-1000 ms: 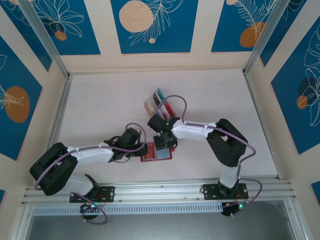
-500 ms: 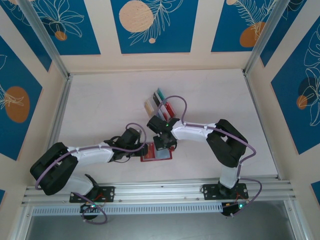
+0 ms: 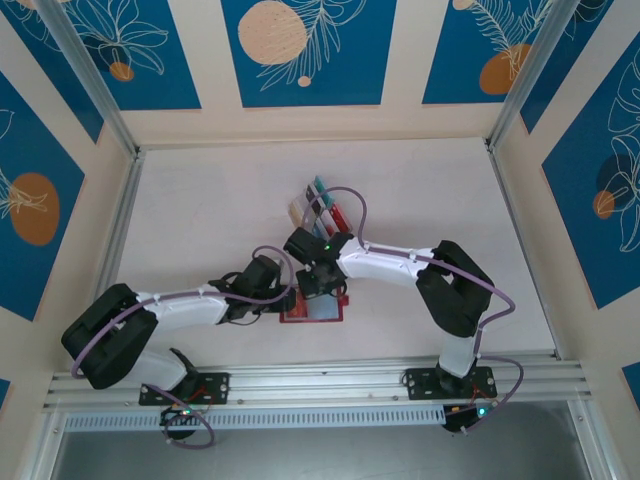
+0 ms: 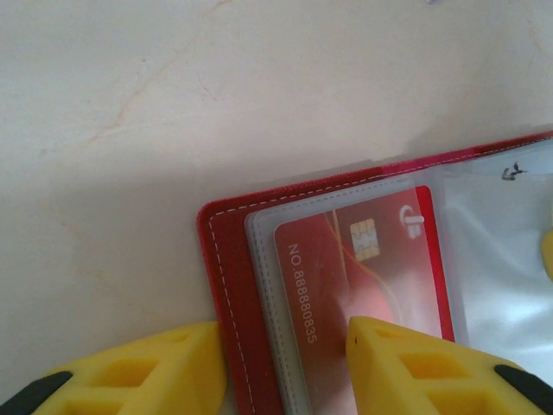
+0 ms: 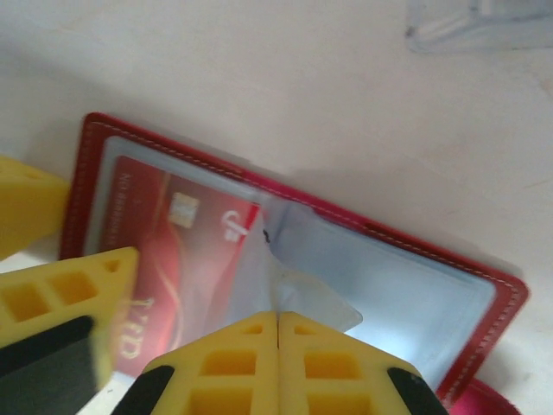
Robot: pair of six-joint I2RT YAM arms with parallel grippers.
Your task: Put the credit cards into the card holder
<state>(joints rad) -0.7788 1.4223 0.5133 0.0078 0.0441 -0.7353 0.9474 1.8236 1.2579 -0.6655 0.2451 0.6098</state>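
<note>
**Red card holder lies open, one card in**
It rests on the table's near middle, a red card tucked in its left side. The left gripper straddles that edge, fingers spread; the right gripper's fingers are pressed together over the clear sleeves

Overhead view bright, even and sharp; soft shadows on desk. Wrist views soft-focus. Yellow fingers blurred close up. Glare on card holder clear sleeve.
</note>
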